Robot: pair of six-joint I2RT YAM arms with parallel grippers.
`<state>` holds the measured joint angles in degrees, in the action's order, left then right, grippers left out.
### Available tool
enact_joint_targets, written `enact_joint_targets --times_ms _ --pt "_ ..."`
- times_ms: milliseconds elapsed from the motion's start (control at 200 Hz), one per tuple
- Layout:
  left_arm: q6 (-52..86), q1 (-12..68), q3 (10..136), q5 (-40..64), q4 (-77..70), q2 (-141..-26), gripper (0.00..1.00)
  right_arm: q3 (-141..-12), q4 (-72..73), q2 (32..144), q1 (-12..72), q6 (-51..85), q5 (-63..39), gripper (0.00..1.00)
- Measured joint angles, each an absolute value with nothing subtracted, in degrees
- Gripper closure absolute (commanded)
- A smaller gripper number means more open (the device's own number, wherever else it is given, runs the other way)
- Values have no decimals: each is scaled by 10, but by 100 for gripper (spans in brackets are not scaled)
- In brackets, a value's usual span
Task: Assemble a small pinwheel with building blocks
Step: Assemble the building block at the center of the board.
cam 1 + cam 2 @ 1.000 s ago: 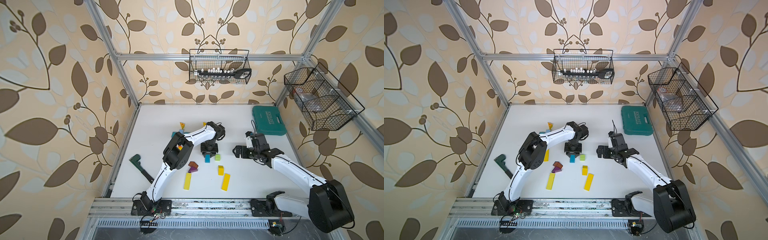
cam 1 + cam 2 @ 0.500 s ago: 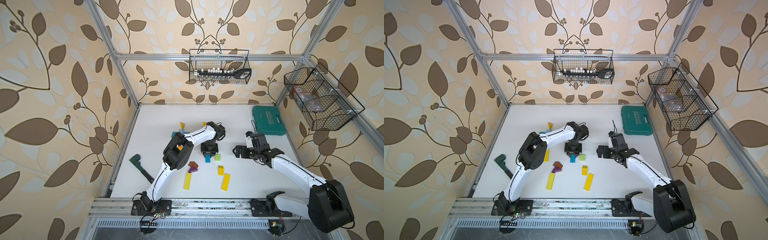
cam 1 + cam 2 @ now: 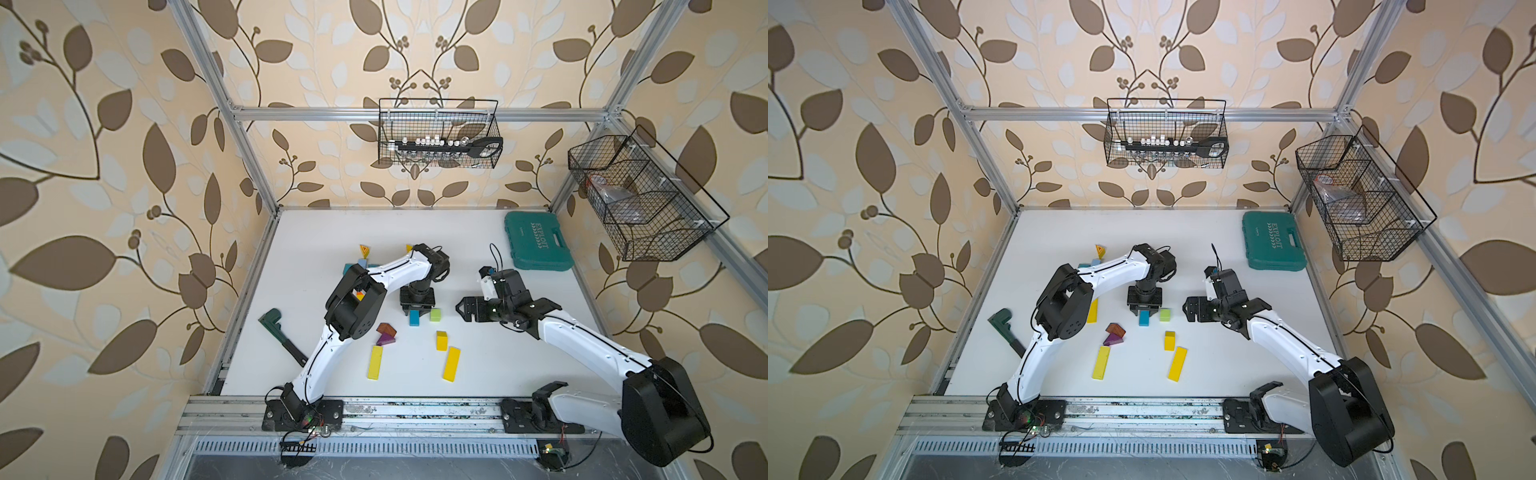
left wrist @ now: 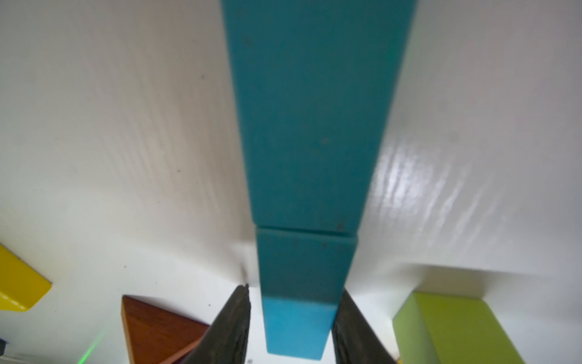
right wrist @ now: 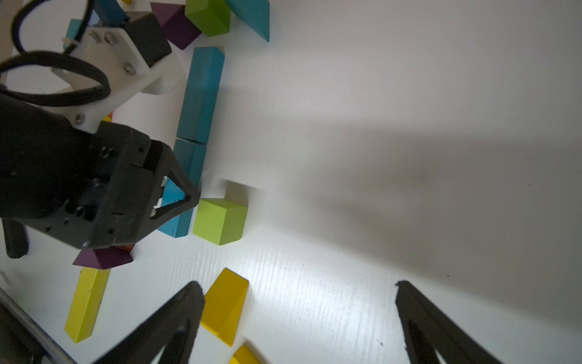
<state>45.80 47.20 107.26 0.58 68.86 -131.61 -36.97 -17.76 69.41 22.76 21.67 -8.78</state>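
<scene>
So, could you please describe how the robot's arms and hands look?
The left arm and right arm have white shells with bulky black joints. The left hand and right hand are black with tapered, open-triangle fingers; black cables loop at the wrists.

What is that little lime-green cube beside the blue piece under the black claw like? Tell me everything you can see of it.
The lime-green cube is a small solid block, matte painted look, plain faces, crisp edges. It rests flat on one face on the white table, unheld, right beside the short blue block between the fingers of the left gripper; whether the two touch is unclear.
</scene>
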Motion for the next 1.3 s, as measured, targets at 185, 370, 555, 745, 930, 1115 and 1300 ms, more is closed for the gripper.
enact_joint_targets --times_ms 185,370,555,745,930,1115,1300 --pt "466 472 1023 -4 685 -1264 38 -372 -178 697 288 236 -68 5" --pt "466 472 979 -10 669 -1186 38 -392 -178 714 342 253 -27 5" --pt "461 472 978 5 637 -1190 44 -392 -194 696 343 264 21 4" --pt "450 472 990 21 615 -1228 44 -392 -205 670 332 266 41 4" --pt "450 472 998 22 609 -1252 44 -392 -208 671 327 266 44 4" --pt "450 472 999 22 609 -1255 45 -392 -208 681 325 266 43 4" --pt "450 472 1006 23 608 -1267 50 -392 -208 692 324 266 43 3"
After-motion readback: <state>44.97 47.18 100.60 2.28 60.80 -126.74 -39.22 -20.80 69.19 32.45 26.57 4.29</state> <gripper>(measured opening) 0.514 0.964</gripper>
